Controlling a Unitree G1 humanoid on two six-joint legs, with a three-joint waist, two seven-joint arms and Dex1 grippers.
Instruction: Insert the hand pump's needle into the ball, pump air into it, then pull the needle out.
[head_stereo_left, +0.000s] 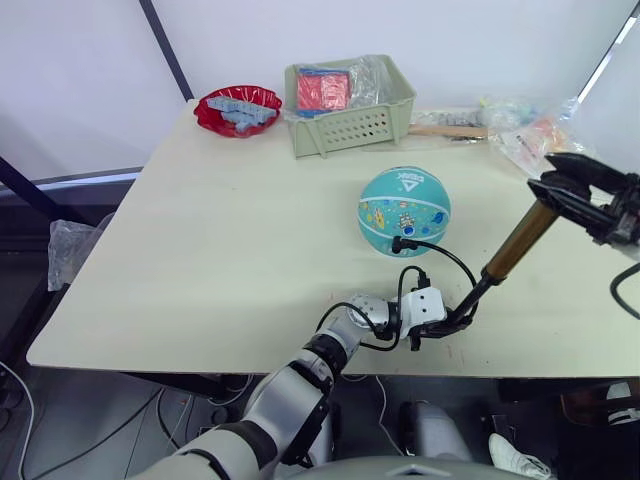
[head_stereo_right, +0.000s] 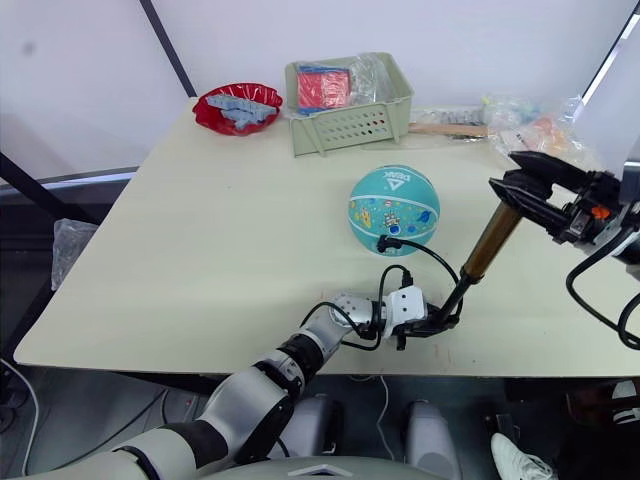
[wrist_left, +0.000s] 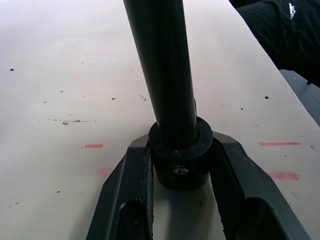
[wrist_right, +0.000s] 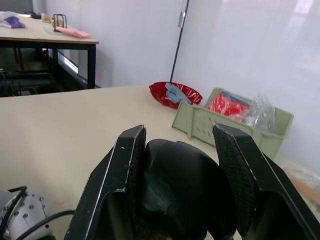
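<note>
The hand pump (head_stereo_left: 512, 243) leaned over the table's (head_stereo_left: 200, 250) near edge, left gripper (wrist_left: 181, 165) clamping its base, right gripper (wrist_right: 175, 195) clenching its handle. The hose (head_stereo_left: 440, 252) reached the ball (head_stereo_left: 404, 211) mid-table; the needle seemed inserted.

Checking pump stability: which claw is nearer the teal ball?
Left. The left claw grips the gold-bronze hand pump's base just in front of the teal ball; the right claw holds its handle, farther off.

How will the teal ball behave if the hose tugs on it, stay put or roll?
Likely to roll: the ball is round and sits free on the flat table, with nothing bracing it. Probably light for its size, so even the thin hose plugged into its near side could drag it. The right gripper and left gripper hold the hand pump, not the ball.
</note>
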